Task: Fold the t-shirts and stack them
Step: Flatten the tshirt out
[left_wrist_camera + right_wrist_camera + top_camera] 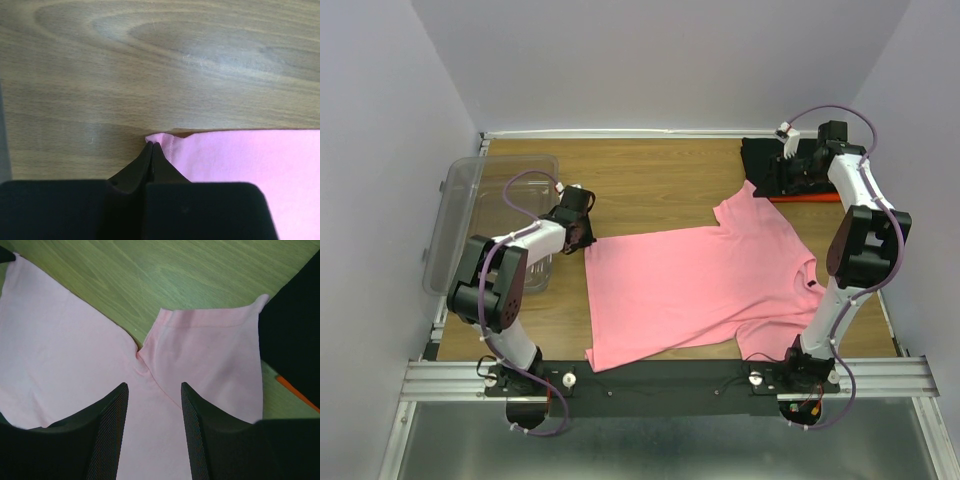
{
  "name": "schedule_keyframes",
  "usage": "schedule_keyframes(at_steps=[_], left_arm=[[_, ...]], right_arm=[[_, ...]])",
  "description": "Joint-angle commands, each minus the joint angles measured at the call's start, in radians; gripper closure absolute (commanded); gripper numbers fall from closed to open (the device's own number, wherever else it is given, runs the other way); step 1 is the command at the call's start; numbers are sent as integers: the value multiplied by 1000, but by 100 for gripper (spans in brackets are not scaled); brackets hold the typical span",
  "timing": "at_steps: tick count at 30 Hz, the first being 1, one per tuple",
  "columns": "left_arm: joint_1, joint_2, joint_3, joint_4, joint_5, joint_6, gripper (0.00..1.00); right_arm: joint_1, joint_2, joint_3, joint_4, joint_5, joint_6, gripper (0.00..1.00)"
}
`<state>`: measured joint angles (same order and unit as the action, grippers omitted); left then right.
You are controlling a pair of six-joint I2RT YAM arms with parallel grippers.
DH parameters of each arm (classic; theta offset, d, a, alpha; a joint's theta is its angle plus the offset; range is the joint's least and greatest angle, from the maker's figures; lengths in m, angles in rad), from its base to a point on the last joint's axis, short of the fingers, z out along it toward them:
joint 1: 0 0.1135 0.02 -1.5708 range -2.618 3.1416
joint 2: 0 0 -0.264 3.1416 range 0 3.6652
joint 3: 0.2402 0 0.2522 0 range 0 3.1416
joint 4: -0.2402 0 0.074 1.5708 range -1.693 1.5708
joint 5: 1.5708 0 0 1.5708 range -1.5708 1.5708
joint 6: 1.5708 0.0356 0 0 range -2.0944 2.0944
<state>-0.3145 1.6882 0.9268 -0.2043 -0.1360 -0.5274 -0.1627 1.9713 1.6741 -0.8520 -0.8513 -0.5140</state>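
— Three t-shirts on the top view. Positions?
— The pink t-shirt is spread flat mid-table, hem edge to the left and collar to the right. The black t-shirt lies in the far right corner. A strip of the orange-red t-shirt shows along its near edge.
— Open room?
— Bare table runs along the far side, between the clear tub at the left edge and the black t-shirt. The left gripper sits at the hem's far corner. The right gripper is over the far sleeve.
— Left wrist view?
— The left gripper has its tips pressed together on the hem corner of the pink t-shirt. The corner puckers up at the tips. The far edge runs straight off to the right, with a thin shadow beneath it near the corner. Beyond that, bare table.
— Right wrist view?
— The right gripper is spread, fingers apart and nothing between them. It is above the pink t-shirt where the sleeve meets the body. The tips do not touch the cloth.
— Edges there?
— The sleeve's outer corner reaches the edge of the black t-shirt. The orange-red t-shirt shows as a sliver at lower right. The table is bare beyond the sleeve hem.
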Motion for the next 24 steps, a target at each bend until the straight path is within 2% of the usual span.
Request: schedule_keyframes(at_steps=[1,11,17,24], left_arm=[[-3,-54,-23,2,30,9,100],[-3,-124,-31,23,96,26,100],[-3,-125,-34,34,119,27,100],[-3,-136,-37,34,127,44,100]], right_arm=[[14,-5,9,13,66,-6,46],[94,156,189,33,283,49,47],[117,271,350,36,368,94,47],[117,376,437,36,408,129,49]])
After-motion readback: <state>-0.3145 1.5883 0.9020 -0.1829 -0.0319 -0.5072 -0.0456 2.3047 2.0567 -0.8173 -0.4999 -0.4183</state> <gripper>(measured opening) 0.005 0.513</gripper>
